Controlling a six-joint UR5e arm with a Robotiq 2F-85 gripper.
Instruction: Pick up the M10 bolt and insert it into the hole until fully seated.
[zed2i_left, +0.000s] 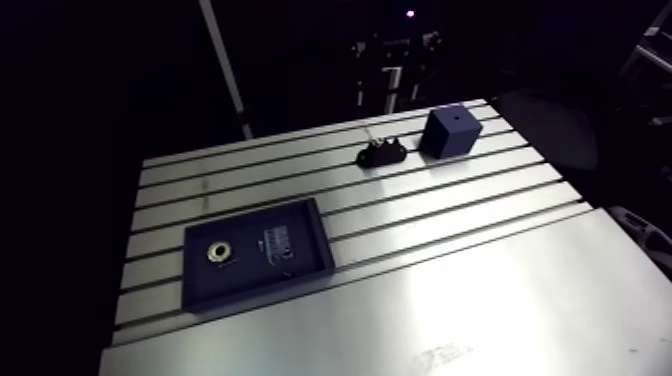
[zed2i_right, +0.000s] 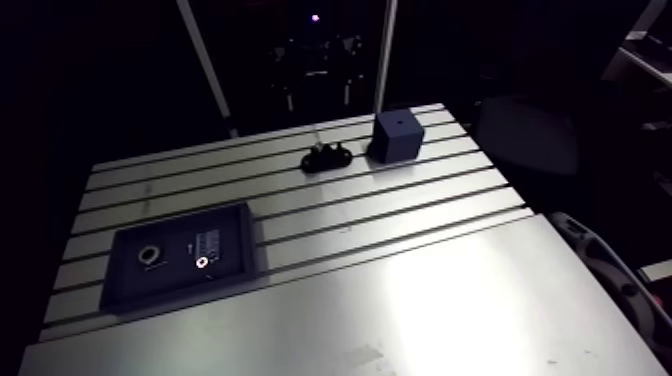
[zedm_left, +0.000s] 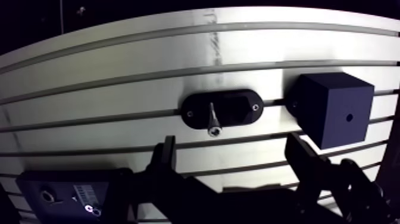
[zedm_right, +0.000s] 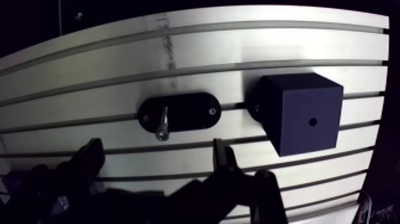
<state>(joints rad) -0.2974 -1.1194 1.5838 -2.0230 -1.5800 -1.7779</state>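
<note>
M10 bolt stands, in the wrist view, upright in its black holder, just ahead of our gripper, spread wide and empty; we should centre over the shank before closing. In the arm view, the blue cube stands beside the holder, hole upward.

Counted one table. On it were one bolt, one black oval holder, one dark cube with one hole in its face, and one dark tray. Tray held one metal ring and one small bright piece; rest unclear.
</note>
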